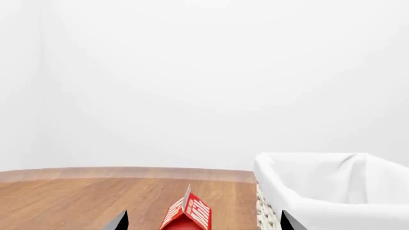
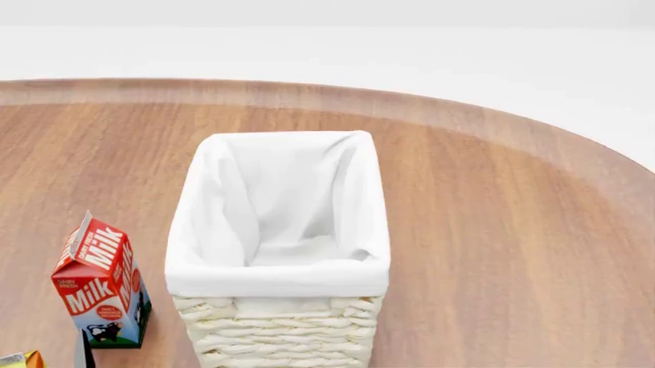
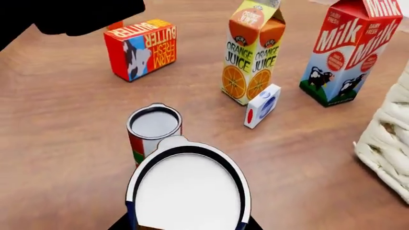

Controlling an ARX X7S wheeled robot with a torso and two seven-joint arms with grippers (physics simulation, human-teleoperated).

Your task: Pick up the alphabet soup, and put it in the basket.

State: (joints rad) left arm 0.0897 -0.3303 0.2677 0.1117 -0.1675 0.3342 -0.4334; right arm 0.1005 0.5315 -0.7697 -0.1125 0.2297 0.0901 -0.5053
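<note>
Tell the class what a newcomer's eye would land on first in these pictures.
The basket dominates the head view, standing mid-table with its white lining empty. A red milk carton stands at its left. In the right wrist view, the alphabet soup looms close to the camera, with an orange juice carton behind it.

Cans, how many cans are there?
2. The soup can sits right at the right wrist camera; a red-and-green can stands upright just behind it. More may be hidden.

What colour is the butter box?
Red, with yellow lettering and a cow picture: butter box, best in the right wrist view.
</note>
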